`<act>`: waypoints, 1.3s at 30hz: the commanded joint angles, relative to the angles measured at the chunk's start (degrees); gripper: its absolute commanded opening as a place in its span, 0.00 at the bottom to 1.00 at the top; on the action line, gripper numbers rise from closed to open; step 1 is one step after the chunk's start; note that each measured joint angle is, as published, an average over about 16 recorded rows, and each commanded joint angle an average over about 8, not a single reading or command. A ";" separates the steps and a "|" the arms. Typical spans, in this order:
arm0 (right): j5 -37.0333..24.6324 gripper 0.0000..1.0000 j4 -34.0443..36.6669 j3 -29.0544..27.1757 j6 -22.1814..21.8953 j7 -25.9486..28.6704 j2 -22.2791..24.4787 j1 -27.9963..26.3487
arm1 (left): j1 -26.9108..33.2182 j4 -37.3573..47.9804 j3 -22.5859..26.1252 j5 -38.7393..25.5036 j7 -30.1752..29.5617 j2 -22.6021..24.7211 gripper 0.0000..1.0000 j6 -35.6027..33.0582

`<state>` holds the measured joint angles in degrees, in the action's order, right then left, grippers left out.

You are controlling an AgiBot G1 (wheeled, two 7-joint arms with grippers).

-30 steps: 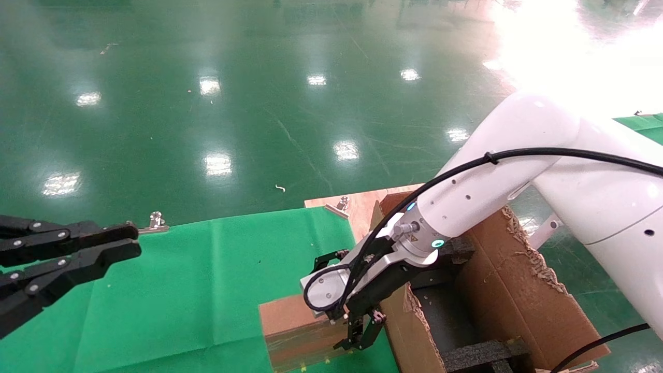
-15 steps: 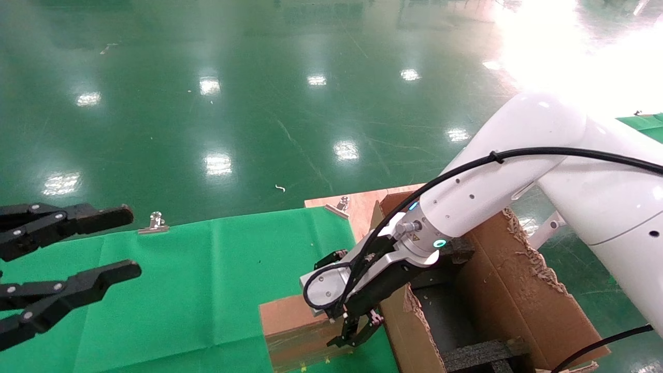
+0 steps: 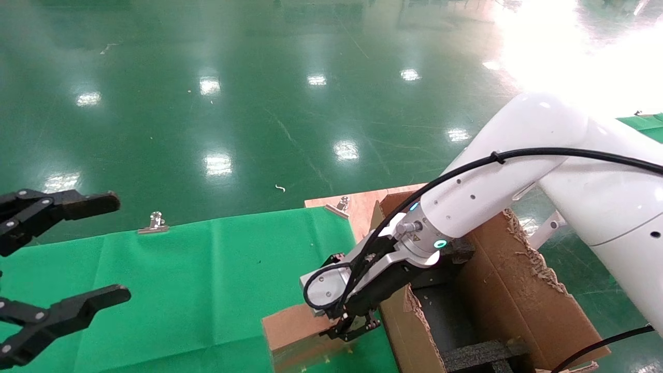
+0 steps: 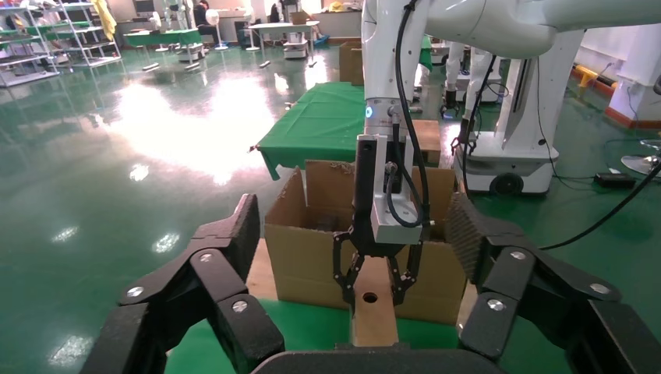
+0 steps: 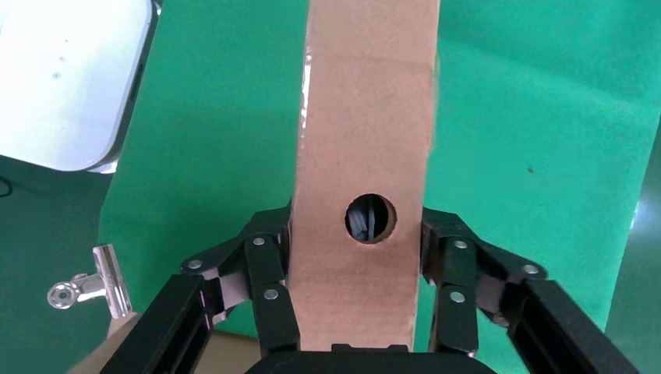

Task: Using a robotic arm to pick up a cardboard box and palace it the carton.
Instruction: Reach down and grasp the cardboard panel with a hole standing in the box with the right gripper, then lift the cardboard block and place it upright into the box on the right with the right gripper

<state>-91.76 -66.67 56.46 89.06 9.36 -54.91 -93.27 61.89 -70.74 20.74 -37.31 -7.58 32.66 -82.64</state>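
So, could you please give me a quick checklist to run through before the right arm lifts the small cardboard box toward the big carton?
1. Right gripper closing on the small flat brown cardboard box, fingers on both faces: ok.
2. Grip at the end with the round hole: ok.
3. Box clear of the green cloth: not yet; it still rests on it.
4. Large brown corrugated carton open, beside the box: ok.
5. Room between the black foam inserts: cannot tell.
6. Left gripper open, far from the box: ok.
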 commanded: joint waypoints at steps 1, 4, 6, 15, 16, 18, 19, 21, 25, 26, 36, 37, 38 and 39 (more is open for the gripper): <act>0.02 0.00 -0.02 -0.02 0.01 0.01 0.00 0.02 | 0.00 0.00 0.00 0.00 0.00 0.00 1.00 0.00; 0.14 0.00 0.02 -0.06 -0.04 0.02 0.04 -0.04 | 0.00 0.00 0.00 0.00 0.00 0.00 1.00 0.00; 0.31 0.00 0.13 -0.20 -0.08 -0.16 0.17 -0.43 | 0.00 0.00 0.00 0.00 0.00 0.00 1.00 0.00; 2.47 0.00 4.18 -1.92 0.96 -1.77 1.75 -8.32 | 0.00 0.00 0.00 0.00 0.00 0.00 1.00 0.00; 2.82 0.00 4.85 -1.93 1.19 -2.09 1.92 -9.63 | 0.00 0.00 0.00 0.00 0.00 0.00 1.00 0.00; 3.68 0.00 6.32 -1.74 1.56 -2.75 2.33 -12.51 | 0.00 0.00 0.00 0.00 0.00 0.00 1.00 0.00; 4.16 0.00 7.02 -1.53 1.69 -3.10 2.53 -13.87 | 0.00 0.00 0.00 0.00 0.00 0.00 1.00 0.00; 5.15 0.00 8.37 -0.90 1.86 -3.87 3.01 -16.76 | 0.00 0.00 0.00 0.00 0.00 0.00 1.00 0.00; 7.35 0.00 10.66 0.86 2.00 -5.14 3.95 -21.93 | 0.00 0.00 0.00 0.00 0.00 0.00 1.00 0.00; 7.93 0.00 11.13 1.38 2.02 -5.43 4.17 -23.01 | 0.00 0.00 0.00 0.00 0.00 0.00 1.00 0.00; 13.36 0.00 15.79 7.39 2.13 -9.07 8.90 -29.23 | 0.00 0.00 0.00 0.00 0.00 0.00 1.00 0.00; 13.71 0.00 16.25 8.18 2.20 -9.52 9.84 -29.73 | 0.00 0.00 0.00 0.00 0.00 0.00 1.00 0.00; 13.90 0.00 16.59 9.06 2.27 -9.98 10.83 -30.29 | 0.00 0.00 0.00 0.00 0.00 0.00 1.00 0.00; 14.09 0.00 16.93 10.04 2.33 -10.38 11.94 -30.91 | 0.00 0.00 0.00 0.00 0.00 0.00 1.00 0.00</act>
<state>-77.91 -50.20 67.00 91.35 -0.67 -42.60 -124.39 61.89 -70.74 20.75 -37.30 -7.58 32.66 -82.64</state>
